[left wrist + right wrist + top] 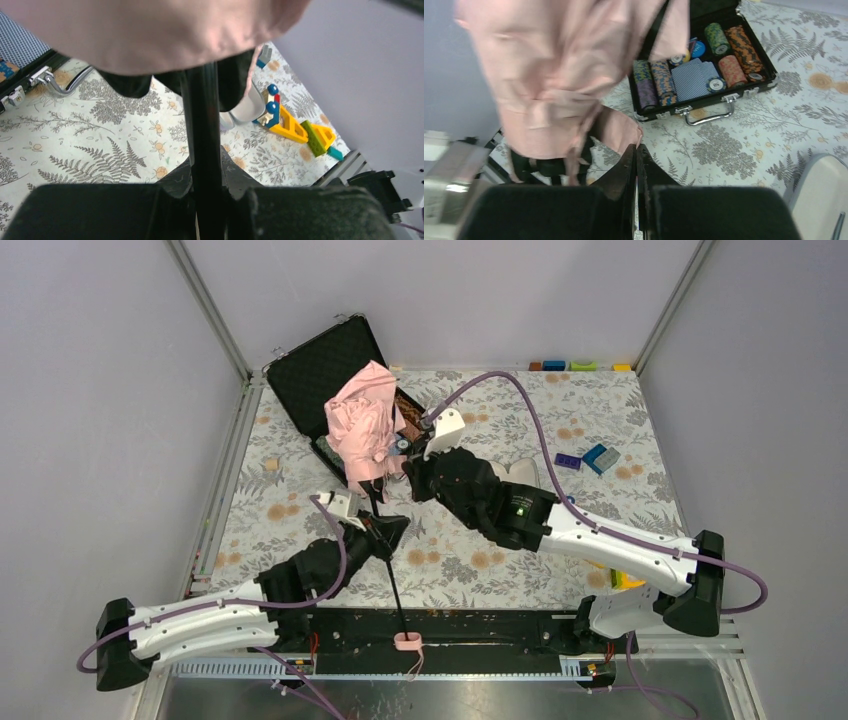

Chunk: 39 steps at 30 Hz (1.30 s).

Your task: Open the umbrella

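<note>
The umbrella's pale pink canopy (pixel 362 425) hangs bunched and folded above the open case. Its thin black shaft (pixel 392 580) runs down to the small pink handle (pixel 407 642) at the table's near edge. My left gripper (pixel 384 530) is shut on the shaft, which stands between its fingers in the left wrist view (pixel 202 125) under the canopy (pixel 160 30). My right gripper (pixel 410 466) is just right of the canopy's lower end. In the right wrist view its jaws (pixel 637 150) are closed on the edge of the pink fabric (pixel 564 65).
An open black case (pixel 320 370) of poker chips (pixel 704 75) lies at the back left behind the canopy. A white dish lies under the right arm. Toy blocks (pixel 600 458) lie at the right, more along the back edge (pixel 580 366). A yellow toy (pixel 295 127) lies near the right base.
</note>
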Each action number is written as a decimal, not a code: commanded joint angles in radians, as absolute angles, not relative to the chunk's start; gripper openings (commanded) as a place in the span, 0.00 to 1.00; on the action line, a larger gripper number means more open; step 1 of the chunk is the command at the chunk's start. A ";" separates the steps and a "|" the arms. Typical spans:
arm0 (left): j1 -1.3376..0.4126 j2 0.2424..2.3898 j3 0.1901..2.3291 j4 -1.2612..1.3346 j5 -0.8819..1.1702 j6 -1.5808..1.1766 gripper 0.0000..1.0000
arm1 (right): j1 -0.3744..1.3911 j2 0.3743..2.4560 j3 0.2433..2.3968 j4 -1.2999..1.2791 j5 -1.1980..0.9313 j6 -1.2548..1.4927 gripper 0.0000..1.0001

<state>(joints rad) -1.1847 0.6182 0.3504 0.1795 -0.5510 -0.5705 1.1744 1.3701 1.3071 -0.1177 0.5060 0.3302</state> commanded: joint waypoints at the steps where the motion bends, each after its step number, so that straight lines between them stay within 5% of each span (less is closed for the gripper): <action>1: -1.183 0.583 0.371 0.290 -0.586 -0.561 0.00 | 1.137 1.330 1.282 -0.108 0.518 0.369 0.00; 6: -1.183 0.591 0.371 0.285 -0.572 -0.574 0.00 | 1.128 1.300 1.235 -0.056 0.485 0.385 0.00; 7: -1.183 0.591 0.372 0.283 -0.569 -0.575 0.00 | 1.128 1.288 1.223 -0.040 0.477 0.389 0.06; 10: -1.183 0.589 0.377 0.278 -0.559 -0.570 0.00 | 1.122 1.247 1.191 -0.011 0.461 0.397 0.60; 12: -1.183 0.589 0.382 0.273 -0.551 -0.569 0.00 | 1.114 1.217 1.173 -0.011 0.449 0.417 0.83; 19: -1.183 0.593 0.380 0.273 -0.531 -0.574 0.00 | 1.078 1.145 1.100 0.105 0.291 0.470 1.00; 29: -1.181 0.627 0.387 0.309 -0.391 -0.474 0.00 | 0.979 1.362 1.262 0.176 -0.028 0.592 1.00; 32: -1.160 0.631 0.405 0.261 -0.376 -0.451 0.00 | 0.929 1.442 1.387 0.082 -0.179 0.585 0.75; 35: -1.062 0.618 0.415 0.194 -0.328 -0.507 0.00 | 0.883 1.404 1.454 -0.039 -0.215 0.515 0.16; 39: -0.816 0.588 0.382 0.128 -0.176 -0.639 0.00 | 0.845 1.199 1.431 -0.191 -0.071 0.396 0.11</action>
<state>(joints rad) -0.9905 0.6289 0.3527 0.1165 -0.3214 -0.5476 0.8902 1.4174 1.3842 -0.0540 -0.1329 0.5179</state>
